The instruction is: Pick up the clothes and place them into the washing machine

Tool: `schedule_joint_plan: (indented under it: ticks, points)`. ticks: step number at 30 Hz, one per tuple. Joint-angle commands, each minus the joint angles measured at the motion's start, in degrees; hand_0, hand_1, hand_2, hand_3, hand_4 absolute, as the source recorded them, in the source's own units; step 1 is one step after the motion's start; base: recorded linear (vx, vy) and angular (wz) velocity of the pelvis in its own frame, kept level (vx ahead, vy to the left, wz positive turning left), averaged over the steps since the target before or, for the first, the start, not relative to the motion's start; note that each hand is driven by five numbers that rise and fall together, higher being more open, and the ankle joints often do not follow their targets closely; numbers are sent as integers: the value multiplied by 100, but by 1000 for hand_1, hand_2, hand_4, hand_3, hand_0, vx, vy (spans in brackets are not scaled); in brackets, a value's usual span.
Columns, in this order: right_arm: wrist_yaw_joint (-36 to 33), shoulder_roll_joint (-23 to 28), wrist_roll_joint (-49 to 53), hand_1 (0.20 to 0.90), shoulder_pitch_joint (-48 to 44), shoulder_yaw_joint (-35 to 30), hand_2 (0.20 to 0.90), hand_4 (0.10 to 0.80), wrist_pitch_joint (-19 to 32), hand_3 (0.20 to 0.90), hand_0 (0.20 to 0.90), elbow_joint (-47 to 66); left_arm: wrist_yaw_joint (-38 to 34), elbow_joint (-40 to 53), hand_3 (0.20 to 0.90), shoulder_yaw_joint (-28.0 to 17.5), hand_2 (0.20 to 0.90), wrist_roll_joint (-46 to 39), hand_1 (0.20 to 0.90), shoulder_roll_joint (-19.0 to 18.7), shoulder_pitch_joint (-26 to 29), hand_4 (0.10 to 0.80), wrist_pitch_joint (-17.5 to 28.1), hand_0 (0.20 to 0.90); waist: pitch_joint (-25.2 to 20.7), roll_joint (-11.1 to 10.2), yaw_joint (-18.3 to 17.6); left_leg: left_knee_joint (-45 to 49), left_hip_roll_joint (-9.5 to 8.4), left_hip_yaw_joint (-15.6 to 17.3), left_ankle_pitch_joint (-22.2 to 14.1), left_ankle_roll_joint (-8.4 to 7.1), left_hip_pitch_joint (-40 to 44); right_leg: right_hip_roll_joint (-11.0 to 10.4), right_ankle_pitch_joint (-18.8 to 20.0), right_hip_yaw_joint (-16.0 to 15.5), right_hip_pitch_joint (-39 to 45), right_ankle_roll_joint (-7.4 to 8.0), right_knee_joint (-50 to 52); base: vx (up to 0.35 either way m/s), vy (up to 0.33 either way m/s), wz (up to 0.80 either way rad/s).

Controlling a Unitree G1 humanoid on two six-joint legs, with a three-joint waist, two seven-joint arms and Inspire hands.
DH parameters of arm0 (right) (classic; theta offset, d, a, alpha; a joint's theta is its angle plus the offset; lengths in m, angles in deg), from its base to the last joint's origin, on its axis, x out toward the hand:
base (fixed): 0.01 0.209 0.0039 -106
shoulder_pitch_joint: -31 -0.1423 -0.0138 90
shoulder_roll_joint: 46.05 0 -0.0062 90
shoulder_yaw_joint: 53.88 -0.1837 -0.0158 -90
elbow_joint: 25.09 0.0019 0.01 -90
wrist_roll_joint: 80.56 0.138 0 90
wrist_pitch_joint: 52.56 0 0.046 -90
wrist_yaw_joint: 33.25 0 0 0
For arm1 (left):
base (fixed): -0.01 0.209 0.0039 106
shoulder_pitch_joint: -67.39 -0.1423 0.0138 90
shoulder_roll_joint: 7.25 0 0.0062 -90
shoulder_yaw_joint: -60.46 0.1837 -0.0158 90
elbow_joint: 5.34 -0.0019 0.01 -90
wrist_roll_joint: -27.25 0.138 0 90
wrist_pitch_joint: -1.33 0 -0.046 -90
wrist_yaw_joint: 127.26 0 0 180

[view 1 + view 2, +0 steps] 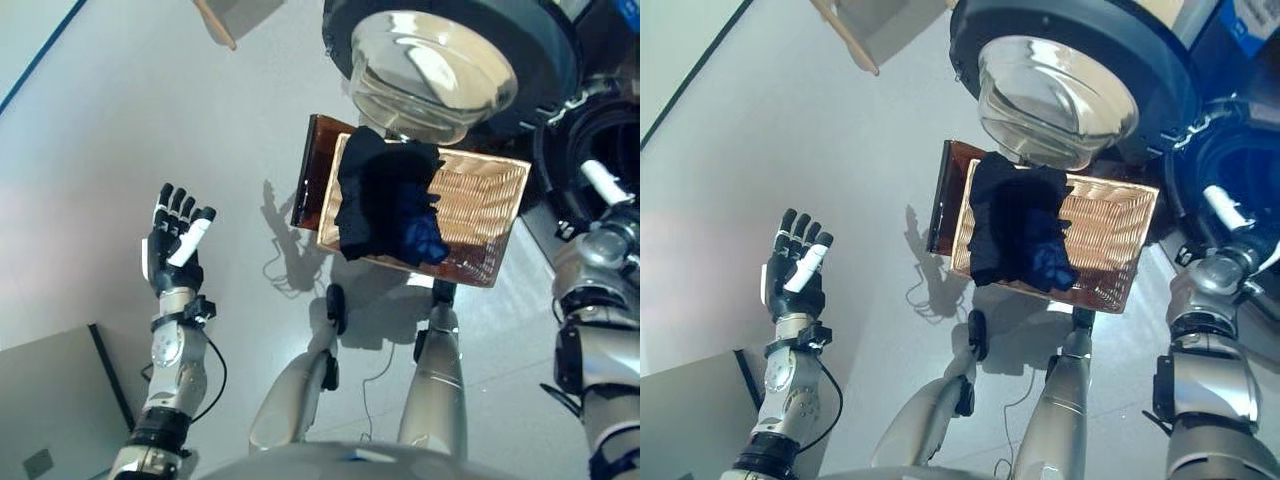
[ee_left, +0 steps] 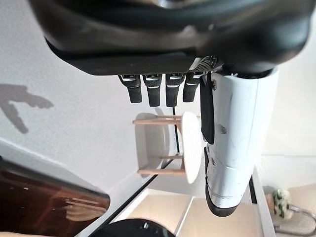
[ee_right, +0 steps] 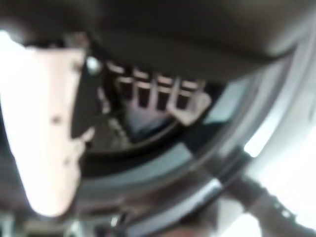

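Left hand (image 1: 178,243) raised at about 9 o'clock over bare grey floor (image 1: 120,140), palm facing inward, fingers (image 1: 172,205) straight and spread a little, white-covered thumb standing clear of the palm, holding nothing and touching nothing. Same seen in the left wrist view: fingers (image 2: 154,89) in a loose straight row, thumb (image 2: 232,148) standing free, only floor and a small round stool (image 2: 173,145) beyond them. Right hand (image 3: 148,94) out at 3 o'clock, reaching into the dark round mouth of the washing machine (image 1: 1230,170), only its white thumb (image 1: 605,183) showing from the head. In the right wrist view, fingers (image 3: 163,94) in a fairly straight row before the drum's rim; whether anything lies under or between them cannot be told. Clothes (image 1: 385,205), a dark heap with a blue fold, lying in the wicker basket (image 1: 480,200) at centre, draped over its rim toward 9 o'clock, well apart from both hands. Basket resting on a brown board (image 1: 312,170) that shows at its 9 o'clock edge. Open glass door (image 1: 430,75) of the machine at 12 o'clock, just past the basket.
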Motion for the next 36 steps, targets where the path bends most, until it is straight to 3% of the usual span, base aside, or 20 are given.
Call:
schedule_joint_plan:
  ticks: [1, 6, 10, 16, 27, 36]
  points:
    - [-136, 48, -627, 900, 340, 285, 900, 800, 335, 900, 900, 581, -17, 139, 900, -609, 900, 190, 900, -210, -85, 800, 607, 900, -357, -190, 111, -47, 112, -56, -460, -718, 451, -8, 50, -17, 490, 58, -401, 1, -19, 7]
    - [-181, -422, -960, 900, 850, 239, 900, 800, 336, 900, 900, 893, -86, -3, 900, -712, 900, 299, 900, -161, -73, 800, 605, 900, -385, -402, 84, -47, 154, -133, -461, -701, 553, 3, 79, -144, 747, 63, -525, 16, -37, 6]
    - [-149, -722, -1779, 900, 1201, 699, 900, 800, 102, 900, 900, 1167, -97, -43, 900, -782, 900, 367, 900, -116, -37, 800, 555, 900, -368, -553, 36, -47, 194, -179, -450, -706, 664, 13, 105, -244, 971, 67, -599, 0, -52, 15]
    - [-48, -1249, -1751, 900, 1477, 711, 900, 800, 109, 900, 900, 1324, -137, 34, 900, -821, 900, 525, 900, -103, 37, 800, 548, 900, -375, -712, 30, -47, 219, -202, -438, -693, 735, -18, 148, -439, 1184, 89, -720, -9, -23, 13]
    - [275, -1862, -1625, 900, 1255, 1195, 900, 800, -98, 900, 900, 349, -86, 229, 900, -776, 900, 647, 900, -201, 72, 800, 401, 900, -367, -760, 190, -47, 191, -311, -397, -676, 739, -62, 216, -597, 1321, 108, -855, -24, 15, 8]
    - [380, -1763, -1165, 900, 653, 1104, 900, 800, -160, 900, 900, -509, 188, 602, 900, -595, 900, 452, 900, -262, 17, 800, 385, 900, -343, -634, 421, -47, 155, -462, -308, -712, 491, -118, 265, -764, 1265, 125, -966, -20, 1, 13]
